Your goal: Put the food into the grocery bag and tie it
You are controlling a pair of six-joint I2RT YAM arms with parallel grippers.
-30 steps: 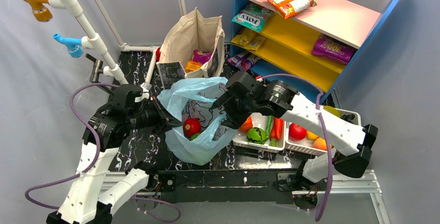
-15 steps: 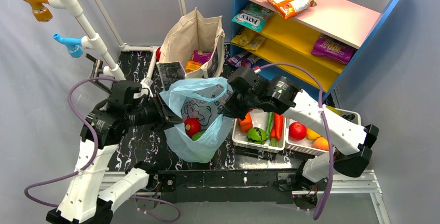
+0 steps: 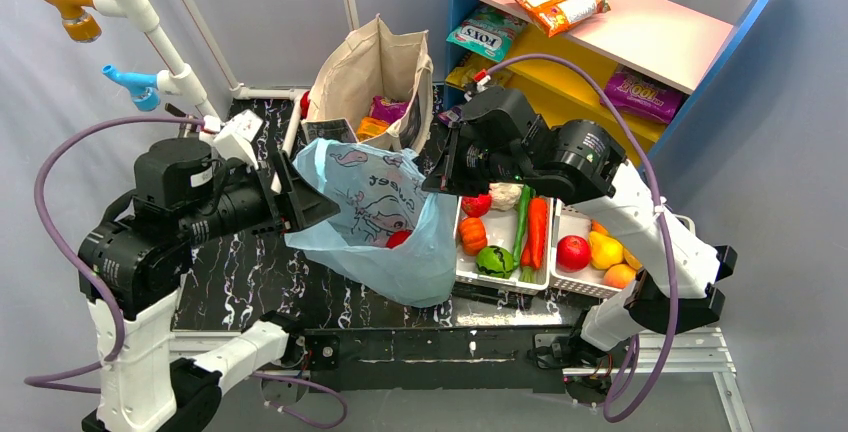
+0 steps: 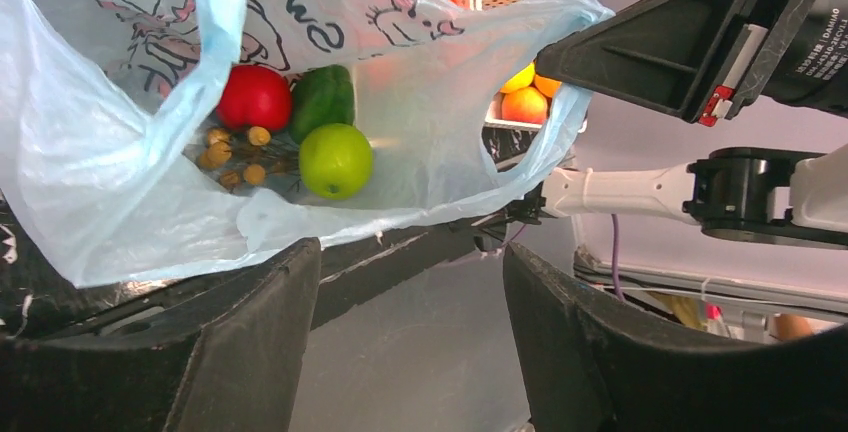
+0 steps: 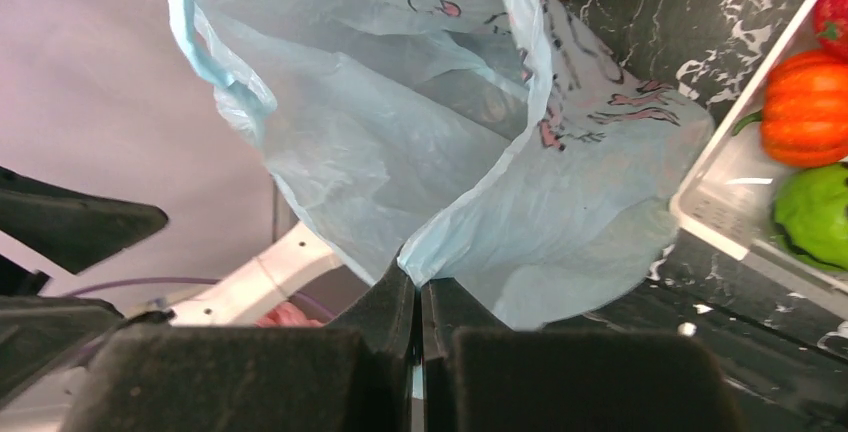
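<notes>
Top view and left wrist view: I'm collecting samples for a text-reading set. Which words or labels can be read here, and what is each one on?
"Sweet": printed on the blue plastic bag, beside cartoon drawings.
"FOX'S": on the teal packet on the shelf.
Too blurred or small to read: the print on the purple packet and on the orange packet.

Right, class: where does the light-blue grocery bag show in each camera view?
Top external: grocery bag at the centre.
Left wrist: grocery bag upper left, food inside.
Right wrist: grocery bag upper centre, pinched by the right gripper.
Shared landmark: white vegetable tray beside it.
</notes>
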